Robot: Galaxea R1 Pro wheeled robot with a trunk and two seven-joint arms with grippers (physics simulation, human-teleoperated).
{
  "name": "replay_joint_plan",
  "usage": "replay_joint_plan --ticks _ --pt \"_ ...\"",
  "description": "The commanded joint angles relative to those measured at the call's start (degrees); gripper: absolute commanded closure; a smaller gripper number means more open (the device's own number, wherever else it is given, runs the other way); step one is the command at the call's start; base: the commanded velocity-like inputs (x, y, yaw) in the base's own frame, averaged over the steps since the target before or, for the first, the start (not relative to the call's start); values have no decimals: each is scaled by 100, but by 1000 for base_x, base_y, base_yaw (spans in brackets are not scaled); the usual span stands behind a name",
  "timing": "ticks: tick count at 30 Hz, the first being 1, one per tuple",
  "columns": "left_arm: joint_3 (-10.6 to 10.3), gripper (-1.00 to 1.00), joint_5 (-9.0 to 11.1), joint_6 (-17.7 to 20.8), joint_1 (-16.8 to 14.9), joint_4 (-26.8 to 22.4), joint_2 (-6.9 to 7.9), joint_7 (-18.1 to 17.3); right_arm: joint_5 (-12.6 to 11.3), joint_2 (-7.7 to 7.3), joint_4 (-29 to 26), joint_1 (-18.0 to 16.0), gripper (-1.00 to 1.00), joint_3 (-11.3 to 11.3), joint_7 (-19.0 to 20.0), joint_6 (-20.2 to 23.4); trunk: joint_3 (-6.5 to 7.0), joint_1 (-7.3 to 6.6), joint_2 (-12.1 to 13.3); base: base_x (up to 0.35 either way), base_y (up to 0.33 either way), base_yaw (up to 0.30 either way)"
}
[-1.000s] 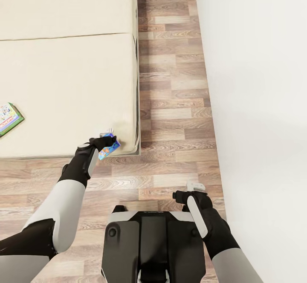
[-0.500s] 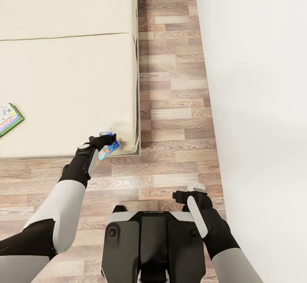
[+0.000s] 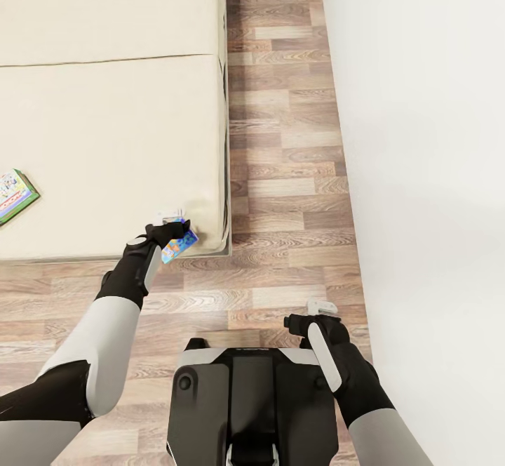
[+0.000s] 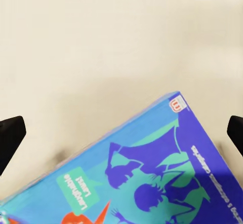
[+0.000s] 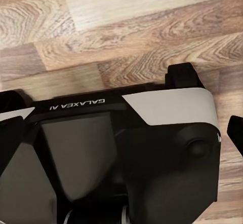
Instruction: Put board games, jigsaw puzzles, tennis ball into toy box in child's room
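The right tool [image 3: 321, 307] is hanging over the wood-grain floor [image 3: 294, 171] just ahead of the black and white base [image 3: 249, 389], at about 1 o'clock from it. In the right wrist view its dark fingertips [image 5: 236, 133] are sitting at the frame's two sides, well apart, with nothing between them.

The left tool [image 3: 172, 219] is sitting farther out, at about 11 o'clock from the base, at the bed's [image 3: 105, 136] near corner. A blue game box [image 3: 179, 243] is lying right at it, not touching the tool and overhanging the mattress edge. Judging by the left wrist view, the box [image 4: 152, 173] is lying directly ahead between the two fingertips [image 4: 10, 138], which are standing wide apart on either side of it; they are not pressing on it. The box is flat, rigid card, glossy, with a printed teal and purple cover, and its long axis is running slantwise across the gap. The left arm is clearly the nearer one.

The mattress is matte cream fabric, soft and smooth, with one seam across it. Farther off, at about 10 o'clock, a second game box [image 3: 15, 195], green-edged and colourful, is lying flat on the bed near the picture's edge, well apart from both tools. A plain white wall [image 3: 421, 171] is running along the 3 o'clock side.
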Motion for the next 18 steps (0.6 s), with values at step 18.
replay_joint_plan --ticks 18 --pt "77 -100 -40 589 -2 -833 275 -96 -64 -2 147 -2 -100 9 -59 -235 -6 3 -9 0 0 0"
